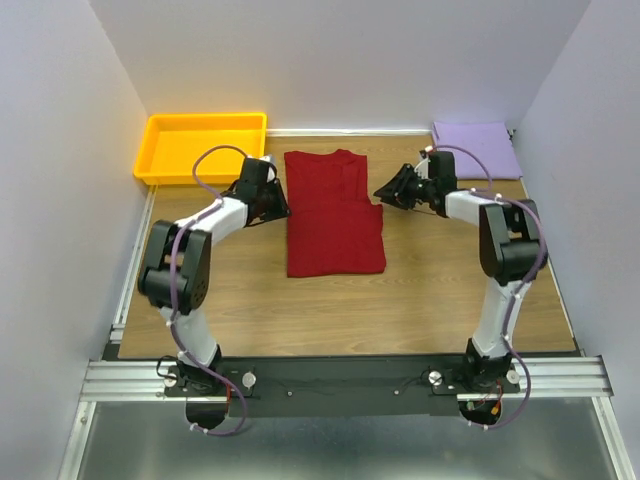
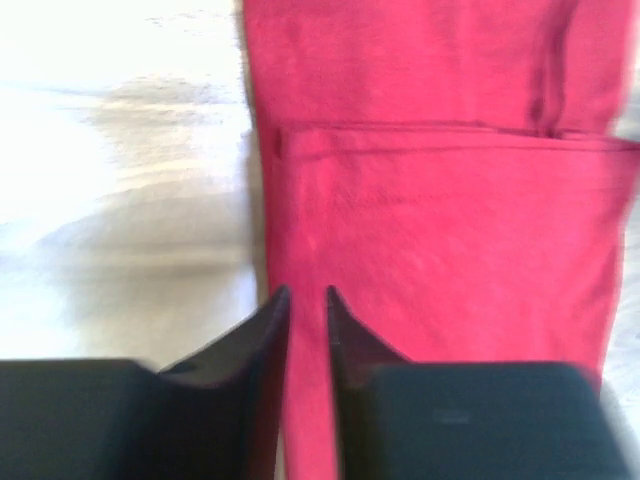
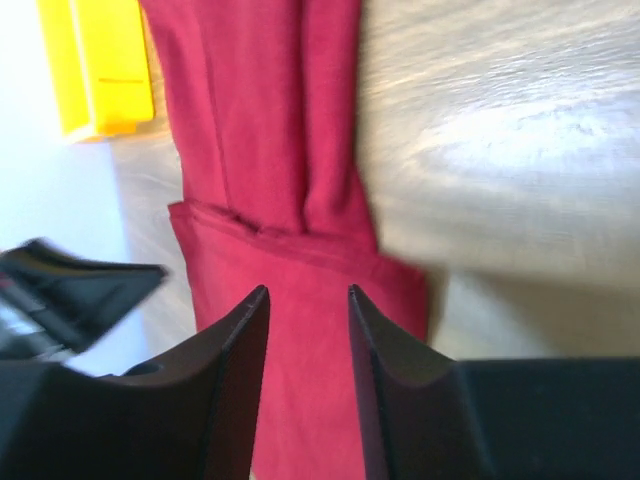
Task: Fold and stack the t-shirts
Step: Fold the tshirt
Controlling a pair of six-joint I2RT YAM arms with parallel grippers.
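The half-folded red t-shirt (image 1: pixel 335 215) lies centred on the desk (image 1: pixel 300 310), the lavender t-shirt (image 1: pixel 476 150) in its far right corner. My left jaws and right jaws flank the red one, both slightly parted, gripping nothing.

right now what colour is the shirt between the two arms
Deep red, plain; the t-shirt shows best in the top external view.
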